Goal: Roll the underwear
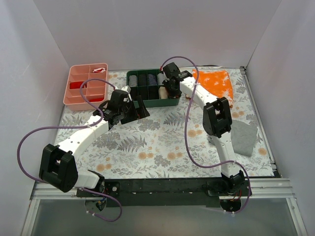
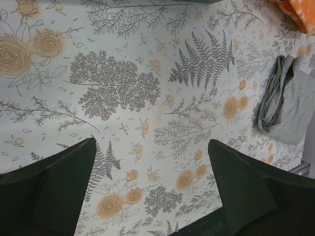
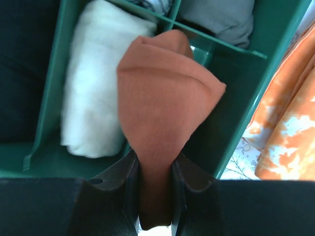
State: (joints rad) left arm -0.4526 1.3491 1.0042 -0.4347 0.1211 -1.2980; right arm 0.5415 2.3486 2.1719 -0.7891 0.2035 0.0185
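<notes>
Your right claw [image 3: 155, 172] has the underwear [image 3: 162, 98] pinched between its fingers. The garment reaches ahead of the claw, over a divider inside the divided bin [image 3: 236, 113]. To the claw's left, a rolled cloth [image 3: 96, 88] lies in the neighbouring compartment. Ahead, a folded item [image 3: 216, 19] sits in another. To the claw's right, outside the bin wall, a spread cloth [image 3: 290, 123] lies on the table [image 1: 147, 142].

Your left claw [image 2: 151, 145] hangs over the table with only the tabletop between its parted fingers. Ahead and to its right, a crumpled cloth [image 2: 290, 108] lies near the table's edge. Off to its left sits the compartment tray [image 1: 86, 86], beside the bin.
</notes>
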